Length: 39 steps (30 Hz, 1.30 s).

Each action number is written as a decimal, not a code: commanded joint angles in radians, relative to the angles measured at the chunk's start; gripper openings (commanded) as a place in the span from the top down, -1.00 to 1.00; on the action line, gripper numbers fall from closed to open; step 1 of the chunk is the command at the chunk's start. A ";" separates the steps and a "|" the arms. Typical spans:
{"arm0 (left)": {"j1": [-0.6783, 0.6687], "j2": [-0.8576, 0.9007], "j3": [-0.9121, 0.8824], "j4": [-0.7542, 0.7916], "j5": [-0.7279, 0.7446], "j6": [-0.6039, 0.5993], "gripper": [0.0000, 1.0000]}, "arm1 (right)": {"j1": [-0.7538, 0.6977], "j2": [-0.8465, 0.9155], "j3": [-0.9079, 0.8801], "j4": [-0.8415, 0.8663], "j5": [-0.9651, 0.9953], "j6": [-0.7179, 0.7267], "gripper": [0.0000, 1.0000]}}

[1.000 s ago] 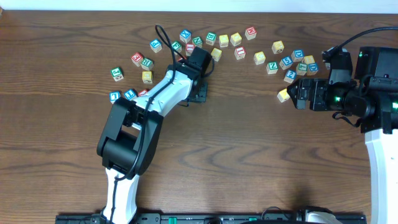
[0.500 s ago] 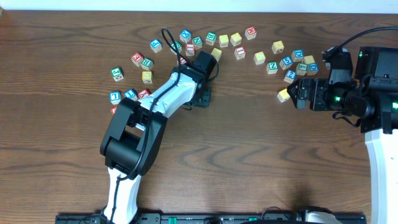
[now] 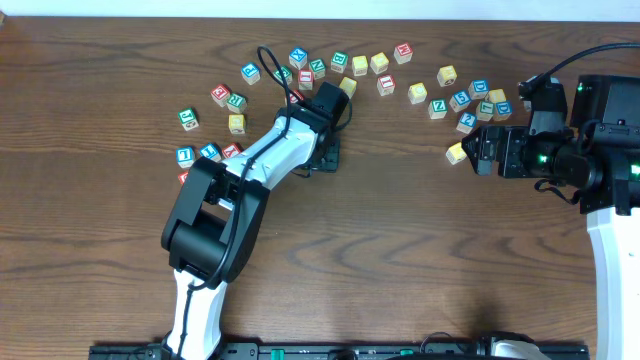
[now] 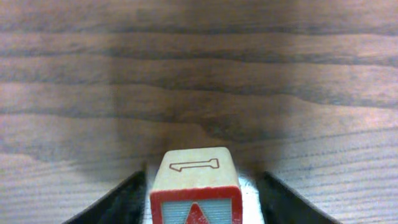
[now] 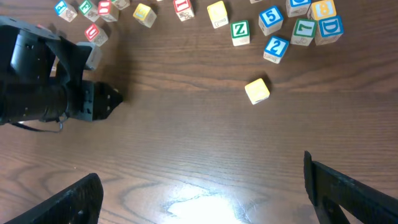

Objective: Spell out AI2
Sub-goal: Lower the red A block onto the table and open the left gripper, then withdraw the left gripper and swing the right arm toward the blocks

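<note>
Block (image 4: 194, 180), tan wood w/ red-framed face, being released by left gripper (image 4: 200, 196).

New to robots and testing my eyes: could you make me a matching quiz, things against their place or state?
1. left end effector
2. right end effector
3. plain yellow block
4. blue 2 block

A. lies alone, away from the cluster
B. opening around the red-edged block
C. open, holding nothing
D. at the edge of that cluster

Pairs: 1-B, 2-C, 3-A, 4-D.
</note>
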State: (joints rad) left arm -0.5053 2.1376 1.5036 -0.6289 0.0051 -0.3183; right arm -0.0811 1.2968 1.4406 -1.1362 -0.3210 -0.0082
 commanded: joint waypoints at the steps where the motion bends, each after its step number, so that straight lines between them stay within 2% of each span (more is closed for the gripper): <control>1: 0.000 0.026 -0.013 -0.013 0.010 -0.012 -0.26 | -0.002 -0.002 0.016 0.004 0.001 0.003 -0.99; 9: 0.001 -0.008 0.027 -0.028 0.005 0.069 -0.30 | -0.002 -0.002 0.016 0.014 0.001 0.003 -0.98; 10: 0.002 -0.019 0.035 -0.036 -0.001 0.081 -0.40 | -0.002 -0.002 0.016 0.014 0.001 0.003 -0.98; 17: 0.064 -0.182 0.081 -0.077 -0.024 0.094 -0.60 | -0.002 -0.002 0.016 0.033 -0.029 0.004 -0.99; 24: 0.151 -0.386 0.081 -0.068 -0.024 0.097 -0.60 | -0.002 0.001 0.016 0.044 -0.027 0.016 -0.98; 31: 0.242 -0.525 0.081 -0.163 -0.024 0.097 -0.60 | 0.015 0.056 0.022 0.048 -0.011 0.102 -0.98; 34: 0.293 -0.549 0.081 -0.207 -0.024 0.097 -0.60 | 0.056 0.113 0.060 0.040 0.004 0.134 -0.97; 39: 0.378 -0.551 0.080 -0.258 -0.024 0.097 -0.60 | 0.158 0.266 0.248 -0.035 0.097 0.157 -0.97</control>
State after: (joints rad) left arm -0.1669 1.6005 1.5734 -0.8715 -0.0067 -0.2348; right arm 0.0208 1.4937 1.5726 -1.1481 -0.2951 0.1089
